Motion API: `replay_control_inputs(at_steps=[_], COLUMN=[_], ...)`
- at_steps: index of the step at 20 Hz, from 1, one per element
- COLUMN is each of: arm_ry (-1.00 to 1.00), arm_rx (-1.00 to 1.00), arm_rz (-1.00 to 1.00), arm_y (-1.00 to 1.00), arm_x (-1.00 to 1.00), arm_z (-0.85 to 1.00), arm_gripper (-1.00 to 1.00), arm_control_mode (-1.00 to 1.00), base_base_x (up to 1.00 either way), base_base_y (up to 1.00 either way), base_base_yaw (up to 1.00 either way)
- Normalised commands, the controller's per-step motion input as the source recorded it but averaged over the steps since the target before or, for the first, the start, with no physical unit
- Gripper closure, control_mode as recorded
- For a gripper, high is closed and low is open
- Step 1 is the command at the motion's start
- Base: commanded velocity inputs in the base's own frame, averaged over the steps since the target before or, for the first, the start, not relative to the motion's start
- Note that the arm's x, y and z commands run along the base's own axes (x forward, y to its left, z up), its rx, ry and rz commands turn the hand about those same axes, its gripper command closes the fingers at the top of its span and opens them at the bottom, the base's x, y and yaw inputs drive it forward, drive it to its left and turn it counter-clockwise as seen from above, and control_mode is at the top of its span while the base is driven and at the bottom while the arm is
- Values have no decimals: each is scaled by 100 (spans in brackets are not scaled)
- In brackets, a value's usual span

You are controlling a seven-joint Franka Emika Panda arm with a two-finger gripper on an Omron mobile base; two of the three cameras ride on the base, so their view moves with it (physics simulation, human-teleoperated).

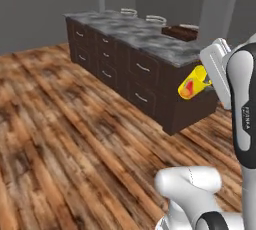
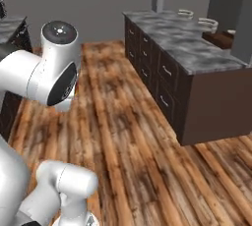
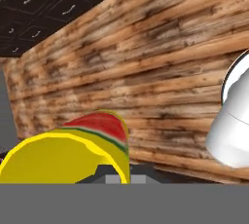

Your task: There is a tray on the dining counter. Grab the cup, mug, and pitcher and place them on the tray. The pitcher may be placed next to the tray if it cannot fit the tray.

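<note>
Nearer to me than the tray (image 1: 181, 32) on the far dining counter (image 1: 135, 36), the gripper (image 1: 204, 80) is clamped on the tilted cup (image 1: 192, 85) held out over the floor, so jolts while driving could shake it loose.

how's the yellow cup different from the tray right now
The cup is bright yellow with a red mark; the tray is dark brown. The cup hangs tilted in the air at the tool, in front of the dining counter's end; the tray lies flat on the countertop. The cup is small and rounded, the tray low and rectangular.
</note>
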Motion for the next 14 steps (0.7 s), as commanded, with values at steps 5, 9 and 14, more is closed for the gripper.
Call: replay_control_inputs(at_steps=[5, 9, 14], arm_ry=[0, 0, 0], arm_rx=[0, 0, 0], arm_rz=[0, 0, 0], arm_y=[0, 0, 0], arm_x=[0, 0, 0], arm_z=[0, 0, 0], arm_gripper=[100, 100, 100], arm_control_mode=[100, 100, 100], base_base_x=[57, 91, 100], base_base_y=[-66, -88, -88], base_base_yaw=[-52, -25, -9])
